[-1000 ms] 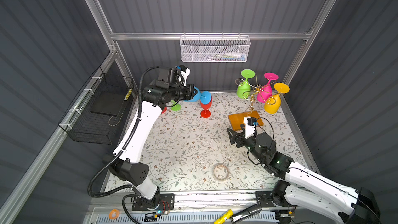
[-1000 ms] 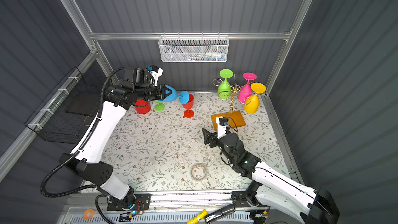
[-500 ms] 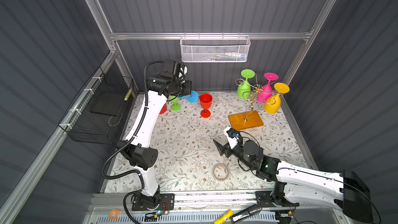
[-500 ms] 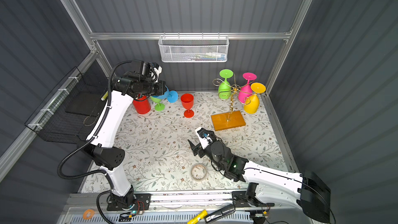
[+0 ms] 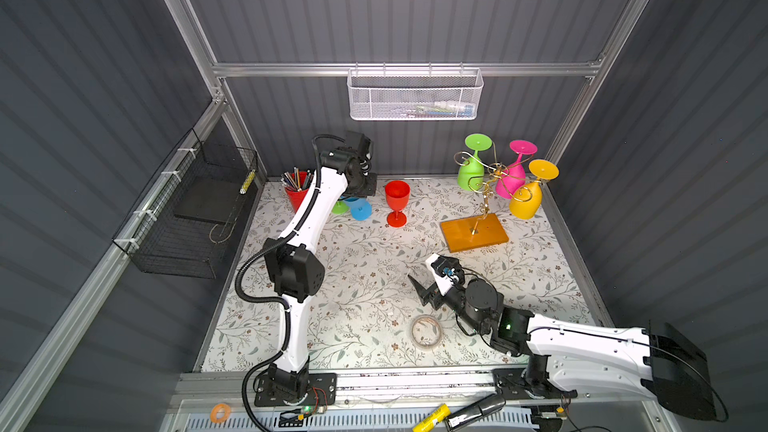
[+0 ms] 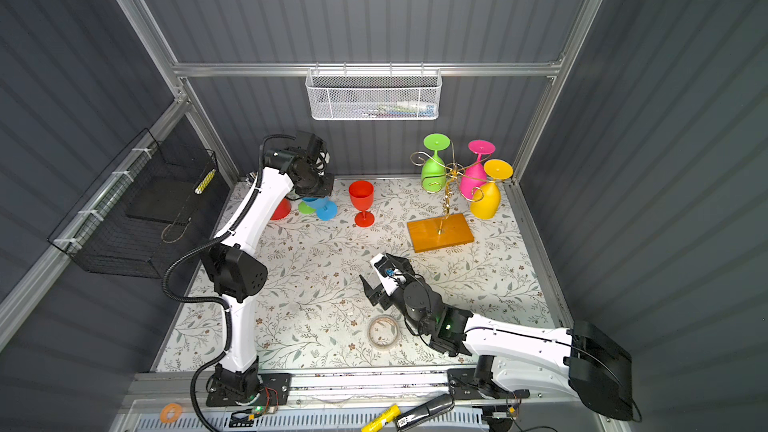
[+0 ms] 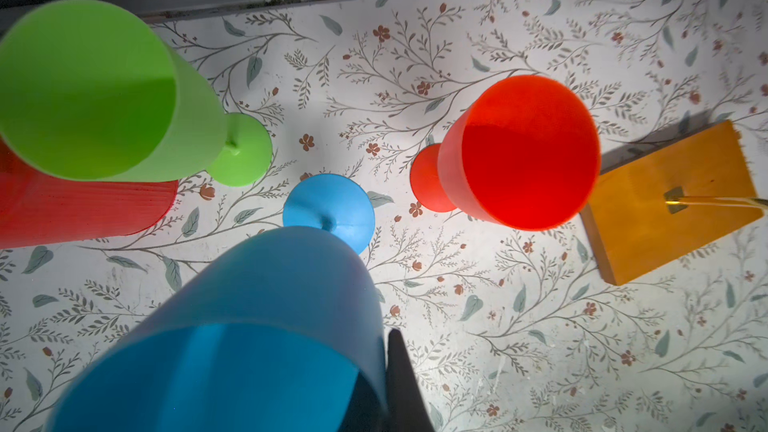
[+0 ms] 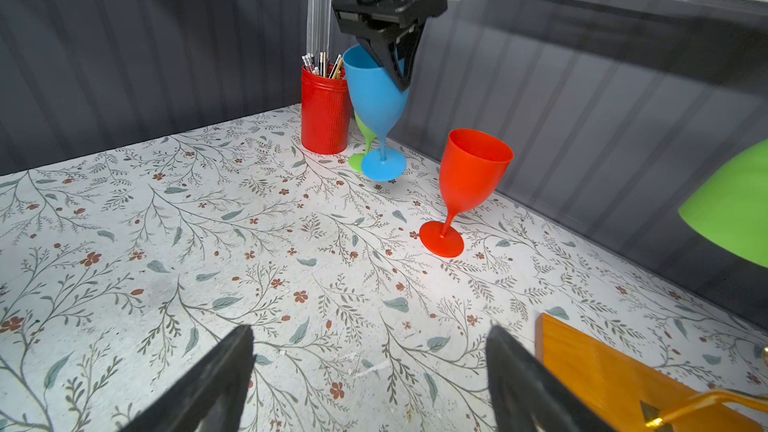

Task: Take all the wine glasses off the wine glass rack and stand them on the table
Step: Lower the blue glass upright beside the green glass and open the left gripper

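Left hand: We find the left hand [image 8: 397,72] clamped on the rim of the blue wine glass [image 8: 376,97], one finger inside the bowl and one outside. We judge this hold lets the foot land first.
Blue glass: It hangs slightly tilted below that hand, its foot at or just above the table [image 5: 365,297]; we cannot tell whether it touches.
Neighbours: A standing green glass [image 7: 104,89] and a red pen cup [image 8: 325,112] crowd just beside it.
Right hand: The right hand [image 8: 370,338] is spread wide and empty, well above the table.
Rack: The wine glass rack [image 5: 484,184] stands ahead of the right hand, well apart from the left. It carries a hung green glass [image 5: 469,174], a pink glass [image 5: 509,184] and a yellow glass [image 5: 525,201], all bowl-down.
Since a second ago: The blue glass has swung from sideways to upright and come down, and the right hand has drawn back from the rack's base.
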Controlling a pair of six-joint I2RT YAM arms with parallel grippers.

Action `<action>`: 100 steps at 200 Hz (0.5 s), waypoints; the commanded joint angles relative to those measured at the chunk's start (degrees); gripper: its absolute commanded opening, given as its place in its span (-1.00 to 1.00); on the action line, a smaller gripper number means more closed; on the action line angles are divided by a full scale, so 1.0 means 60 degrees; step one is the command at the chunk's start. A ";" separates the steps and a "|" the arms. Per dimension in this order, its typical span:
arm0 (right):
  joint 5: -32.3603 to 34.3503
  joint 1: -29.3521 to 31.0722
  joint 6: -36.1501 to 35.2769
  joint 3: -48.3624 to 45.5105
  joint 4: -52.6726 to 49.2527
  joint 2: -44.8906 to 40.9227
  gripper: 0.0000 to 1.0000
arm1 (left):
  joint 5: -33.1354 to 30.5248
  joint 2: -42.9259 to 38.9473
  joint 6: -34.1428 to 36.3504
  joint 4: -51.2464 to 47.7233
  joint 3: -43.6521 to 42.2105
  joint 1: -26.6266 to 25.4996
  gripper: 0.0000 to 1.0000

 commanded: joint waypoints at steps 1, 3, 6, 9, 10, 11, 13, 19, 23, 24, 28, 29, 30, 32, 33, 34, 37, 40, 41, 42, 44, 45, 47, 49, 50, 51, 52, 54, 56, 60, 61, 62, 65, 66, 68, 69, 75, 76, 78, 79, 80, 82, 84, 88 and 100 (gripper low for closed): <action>0.0221 0.0050 -0.0080 -0.0132 0.0447 0.0106 0.75 | -0.0378 0.0442 0.0278 -0.0306 0.0732 -0.0209 -1.00; 0.0224 0.0050 -0.0069 -0.0138 0.0447 0.0122 0.74 | -0.0378 0.0500 0.0284 -0.0305 0.0768 -0.0220 -1.00; 0.0225 0.0050 -0.0072 -0.0139 0.0462 0.0143 0.75 | -0.0365 0.0564 0.0285 -0.0291 0.0806 -0.0230 -1.00; 0.0238 0.0050 -0.0068 -0.0140 0.0482 0.0158 0.74 | -0.0364 0.0617 0.0275 -0.0275 0.0820 -0.0237 -1.00; 0.0239 0.0050 -0.0074 -0.0140 0.0489 0.0153 0.74 | -0.0356 0.0639 0.0273 -0.0266 0.0825 -0.0245 -1.00; 0.0247 0.0050 -0.0070 -0.0140 0.0492 0.0157 0.75 | -0.0353 0.0657 0.0265 -0.0246 0.0834 -0.0249 -1.00; 0.0245 0.0050 -0.0078 -0.0147 0.0495 0.0172 0.74 | -0.0361 0.0700 0.0266 -0.0235 0.0848 -0.0252 -1.00; 0.0251 0.0050 -0.0066 -0.0154 0.0522 0.0182 0.75 | -0.0383 0.0800 0.0256 -0.0179 0.0883 -0.0274 -1.00; 0.0274 0.0050 -0.0061 -0.0167 0.0528 0.0186 0.74 | -0.0410 0.0876 0.0256 -0.0161 0.0921 -0.0289 -1.00; 0.0264 0.0050 -0.0064 -0.0168 0.0534 0.0189 0.74 | -0.0424 0.0893 0.0256 -0.0157 0.0933 -0.0293 -1.00; 0.0262 0.0047 -0.0064 -0.0169 0.0532 0.0199 0.75 | -0.0447 0.0956 0.0256 -0.0154 0.0990 -0.0300 -1.00; 0.0266 0.0041 -0.0065 -0.0169 0.0528 0.0202 0.75 | -0.0449 0.0984 0.0256 -0.0154 0.1005 -0.0306 -1.00; 0.0267 0.0046 -0.0065 -0.0169 0.0534 0.0204 0.75 | -0.0450 0.1006 0.0256 -0.0154 0.1019 -0.0309 -1.00; 0.0272 0.0049 -0.0062 -0.0169 0.0549 0.0206 0.75 | -0.0451 0.1047 0.0256 -0.0146 0.1037 -0.0311 -1.00; 0.0278 0.0050 -0.0057 -0.0169 0.0544 0.0199 0.75 | -0.0459 0.1066 0.0256 -0.0142 0.1050 -0.0311 -1.00; 0.0274 0.0050 -0.0061 -0.0176 0.0542 0.0202 0.74 | -0.0462 0.1083 0.0256 -0.0141 0.1064 -0.0311 -1.00; 0.0279 0.0050 -0.0062 -0.0183 0.0543 0.0206 0.75 | -0.0466 0.1142 0.0256 -0.0143 0.1094 -0.0304 -1.00; 0.0292 0.0050 -0.0078 -0.0183 0.0554 0.0204 0.75 | -0.0484 0.1201 0.0256 -0.0128 0.1137 -0.0318 -1.00; 0.0295 0.0050 -0.0079 -0.0184 0.0562 0.0205 0.74 | -0.0490 0.1224 0.0249 -0.0134 0.1151 -0.0322 -1.00; 0.0297 0.0050 -0.0080 -0.0184 0.0558 0.0213 0.75 | -0.0493 0.1242 0.0253 -0.0136 0.1158 -0.0324 -1.00; 0.0302 0.0047 -0.0069 -0.0187 0.0559 0.0215 0.75 | -0.0502 0.1282 0.0255 -0.0138 0.1200 -0.0322 -1.00; 0.0300 0.0048 -0.0068 -0.0193 0.0564 0.0218 0.74 | -0.0506 0.1301 0.0256 -0.0138 0.1205 -0.0324 -1.00; 0.0288 0.0046 -0.0074 -0.0197 0.0571 0.0220 0.74 | -0.0520 0.1330 0.0256 -0.0139 0.1234 -0.0326 -1.00; 0.0310 0.0049 -0.0086 -0.0198 0.0573 0.0221 0.75 | -0.0523 0.1355 0.0256 -0.0139 0.1249 -0.0337 -1.00; 0.0312 0.0050 -0.0091 -0.0198 0.0578 0.0221 0.75 | -0.0524 0.1374 0.0256 -0.0139 0.1258 -0.0339 -1.00; 0.0320 0.0050 -0.0093 -0.0205 0.0581 0.0228 0.75 | -0.0524 0.1391 0.0256 -0.0139 0.1263 -0.0340 -1.00; 0.0324 0.0050 -0.0094 -0.0209 0.0575 0.0232 0.75 | -0.0524 0.1414 0.0256 -0.0131 0.1273 -0.0333 -1.00; 0.0338 0.0050 -0.0102 -0.0201 0.0570 0.0245 0.75 | -0.0536 0.1431 0.0264 -0.0111 0.1280 -0.0339 -1.00; 0.0352 0.0050 -0.0101 -0.0199 0.0569 0.0249 0.75 | -0.0535 0.1465 0.0269 -0.0103 0.1293 -0.0340 -1.00; 0.0358 0.0050 -0.0109 -0.0198 0.0587 0.0254 0.75 | -0.0521 0.1487 0.0270 -0.0051 0.1283 -0.0341 -1.00; 0.0357 0.0050 -0.0102 -0.0198 0.0585 0.0259 0.75 | -0.0523 0.1506 0.0270 -0.0037 0.1283 -0.0341 -1.00; 0.0357 0.0050 -0.0106 -0.0198 0.0592 0.0262 0.75 | -0.0516 0.1516 0.0271 -0.0022 0.1283 -0.0341 -1.00; 0.0383 0.0050 -0.0107 -0.0198 0.0597 0.0275 0.75 | -0.0516 0.1548 0.0271 0.0022 0.1277 -0.0352 -1.00; 0.0384 0.0043 -0.0101 -0.0198 0.0598 0.0285 0.75 | -0.0513 0.1558 0.0271 0.0030 0.1273 -0.0354 -1.00; 0.0393 0.0048 -0.0089 -0.0198 0.0605 0.0292 0.75 | -0.0522 0.1566 0.0271 0.0068 0.1280 -0.0355 -1.00; 0.0397 0.0049 -0.0085 -0.0198 0.0602 0.0293 0.75 | -0.0530 0.1575 0.0271 0.0082 0.1274 -0.0355 -1.00; 0.0404 0.0048 -0.0088 -0.0191 0.0638 0.0333 0.75 | -0.0561 0.1618 0.0260 0.0167 0.1267 -0.0355 -1.00; 0.0403 0.0049 -0.0092 -0.0187 0.0647 0.0335 0.75 | -0.0557 0.1623 0.0258 0.0183 0.1268 -0.0355 -1.00; 0.0394 0.0046 -0.0102 -0.0185 0.0643 0.0337 0.76 | -0.0577 0.1641 0.0268 0.0198 0.1272 -0.0355 -1.00; 0.0390 0.0048 -0.0106 -0.0184 0.0650 0.0345 0.76 | -0.0580 0.1649 0.0262 0.0213 0.1270 -0.0355 -1.00; 0.0388 0.0049 -0.0100 -0.0184 0.0661 0.0349 0.76 | -0.0582 0.1653 0.0267 0.0235 0.1269 -0.0355 -1.00; 0.0394 0.0043 -0.0107 -0.0176 0.0658 0.0359 0.76 | -0.0590 0.1674 0.0270 0.0259 0.1268 -0.0355 -1.00; 0.0381 0.0045 -0.0109 -0.0171 0.0668 0.0380 0.76 | -0.0592 0.1683 0.0271 0.0275 0.1276 -0.0352 -1.00; 0.0368 0.0050 -0.0100 -0.0148 0.0669 0.0393 0.76 | -0.0631 0.1718 0.0271 0.0317 0.1280 -0.0354 -1.00; 0.0374 0.0049 -0.0087 -0.0114 0.0668 0.0384 0.76 | -0.0671 0.1846 0.0285 0.0359 0.1350 -0.0352 -1.00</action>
